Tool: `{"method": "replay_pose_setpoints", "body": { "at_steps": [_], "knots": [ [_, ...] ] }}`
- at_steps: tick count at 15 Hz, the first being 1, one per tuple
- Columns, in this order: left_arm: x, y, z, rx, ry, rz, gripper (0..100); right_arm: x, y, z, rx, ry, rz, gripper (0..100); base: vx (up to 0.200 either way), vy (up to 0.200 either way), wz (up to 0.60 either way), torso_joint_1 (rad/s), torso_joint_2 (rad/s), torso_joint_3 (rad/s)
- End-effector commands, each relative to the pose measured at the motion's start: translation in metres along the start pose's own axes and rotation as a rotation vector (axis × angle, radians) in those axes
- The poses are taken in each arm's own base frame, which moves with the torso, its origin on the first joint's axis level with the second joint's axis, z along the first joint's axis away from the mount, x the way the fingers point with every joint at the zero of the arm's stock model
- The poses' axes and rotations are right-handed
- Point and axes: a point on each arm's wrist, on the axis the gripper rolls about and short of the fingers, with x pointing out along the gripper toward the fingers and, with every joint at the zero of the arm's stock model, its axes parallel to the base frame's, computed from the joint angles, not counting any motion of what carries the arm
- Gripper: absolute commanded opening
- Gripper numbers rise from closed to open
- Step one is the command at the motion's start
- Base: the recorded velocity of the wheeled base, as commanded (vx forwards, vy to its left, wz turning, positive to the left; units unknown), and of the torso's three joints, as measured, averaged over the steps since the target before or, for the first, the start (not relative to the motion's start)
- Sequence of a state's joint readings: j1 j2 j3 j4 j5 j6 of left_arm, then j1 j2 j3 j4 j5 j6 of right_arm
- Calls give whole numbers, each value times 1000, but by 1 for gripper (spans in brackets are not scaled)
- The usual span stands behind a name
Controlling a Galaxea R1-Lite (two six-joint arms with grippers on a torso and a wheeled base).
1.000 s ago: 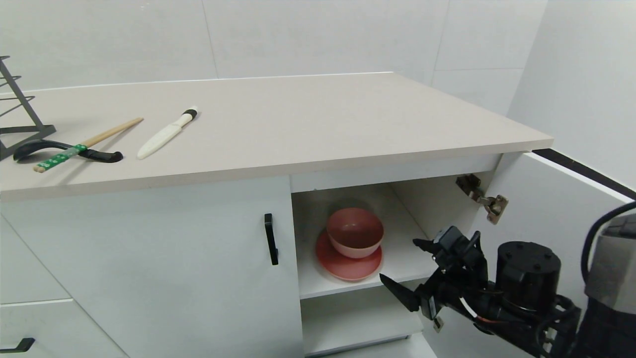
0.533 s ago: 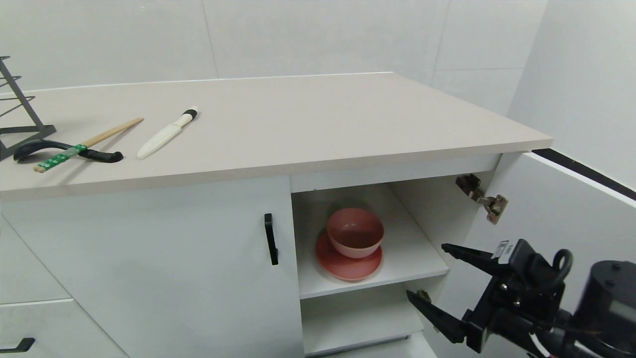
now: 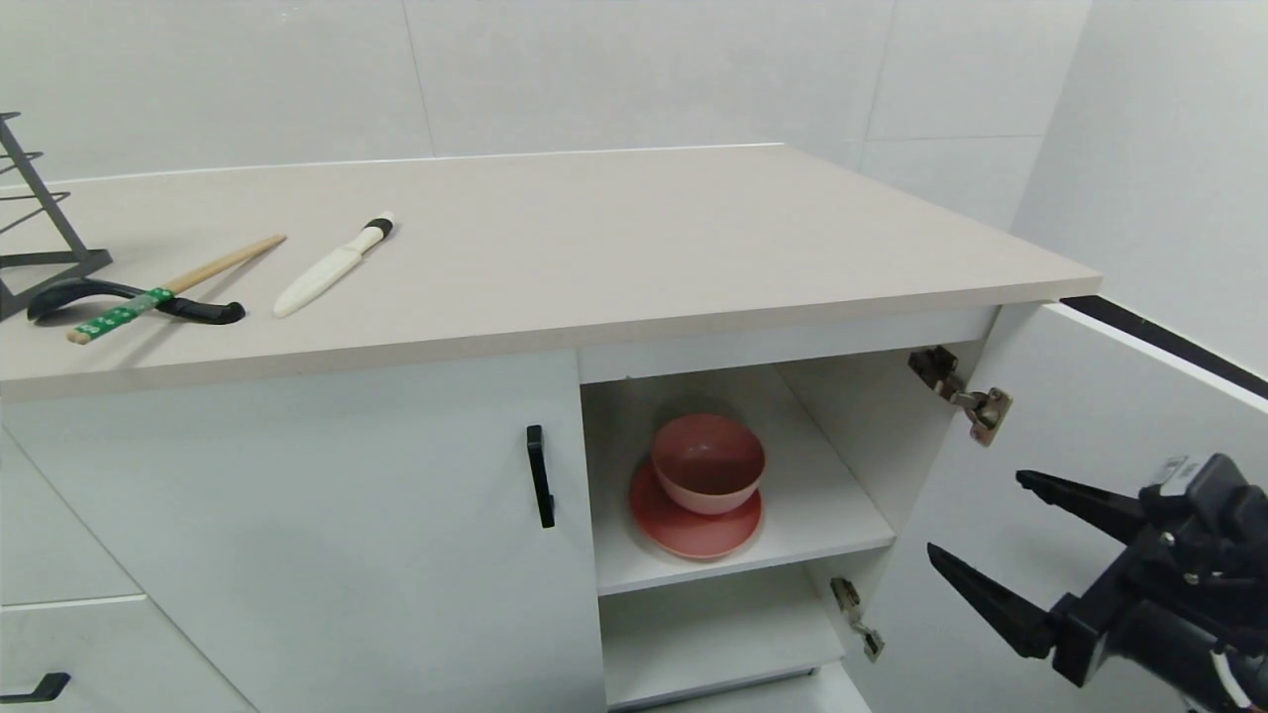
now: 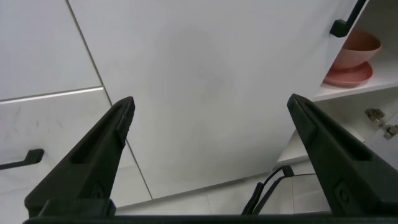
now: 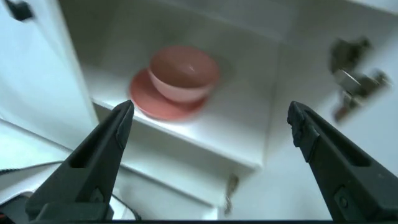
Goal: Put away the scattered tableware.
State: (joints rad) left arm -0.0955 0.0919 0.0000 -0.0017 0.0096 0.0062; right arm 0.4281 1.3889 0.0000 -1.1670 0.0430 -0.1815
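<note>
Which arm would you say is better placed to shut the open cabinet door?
Right. The right gripper, open, hovers beside the open door; the left gripper, also open, faces the closed door farther left.

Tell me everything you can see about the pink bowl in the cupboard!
The pink bowl is round, smooth and matte, plastic by its look, with a deep rounded body. It stands upright and looks empty. It sits on a flat plate of a slightly redder shade, whose rim shows past it at the front and sides. Both rest on the upper shelf of the open cupboard, toward the shelf's left side. Nothing but the plate touches the bowl.
</note>
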Motion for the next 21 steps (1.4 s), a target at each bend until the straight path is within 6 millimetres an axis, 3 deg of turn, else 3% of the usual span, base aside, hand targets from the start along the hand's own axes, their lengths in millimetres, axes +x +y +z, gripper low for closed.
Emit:
{"method": "replay_pose_setpoints", "body": {
  "at_steps": [1,10,15,18,21],
  "knots": [
    [0,0,0,0,2,0,100,-17,-5,5,9,-35,-40,100,0,0,0,0,0,0],
    [0,0,0,0,2,-1,100,-80,-1,-15,36,48,-98,100,-200,0,0,4,2,3],
    [0,0,0,0,2,-1,100,-116,2,-25,53,-49,-226,100,-200,0,0,3,3,0],
    [0,0,0,0,2,-3,100,-140,12,-41,55,-110,-328,100,-200,0,0,1,4,1],
    [0,0,0,0,2,-3,100,-157,24,-54,37,-215,-466,100,0,0,0,0,0,0]
  ]
}}
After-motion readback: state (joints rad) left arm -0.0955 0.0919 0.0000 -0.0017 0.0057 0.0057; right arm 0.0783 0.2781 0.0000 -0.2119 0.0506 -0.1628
